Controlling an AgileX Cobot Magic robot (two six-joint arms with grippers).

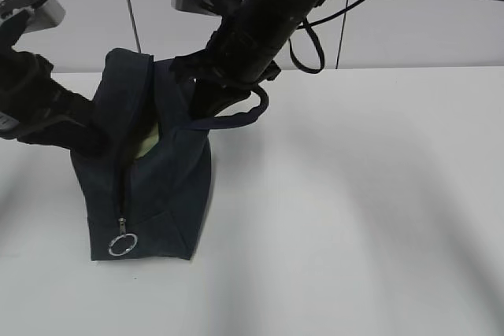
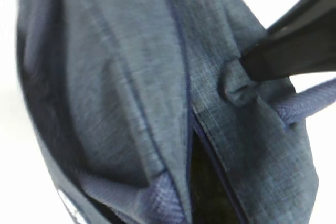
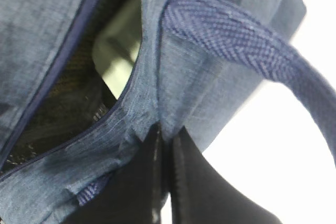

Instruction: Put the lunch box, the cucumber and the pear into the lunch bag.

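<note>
The navy lunch bag [image 1: 161, 194] stands on the white table, its zipper open at the top. The pale green lid of the lunch box [image 1: 150, 145] shows inside the opening, also in the right wrist view [image 3: 118, 51]. My right gripper [image 1: 201, 104] is shut on the bag's right top edge [image 3: 167, 135], next to the strap handle [image 3: 247, 40]. My left gripper [image 1: 96, 139] is at the bag's left side; in the left wrist view the fabric [image 2: 131, 93] gathers into a pinched fold at the upper right, and a black finger is visible. The cucumber and pear are out of view.
The zipper's metal ring pull [image 1: 123, 244] hangs at the bag's lower front. The white table [image 1: 354, 210] stretches to the right of the bag. A white wall stands behind.
</note>
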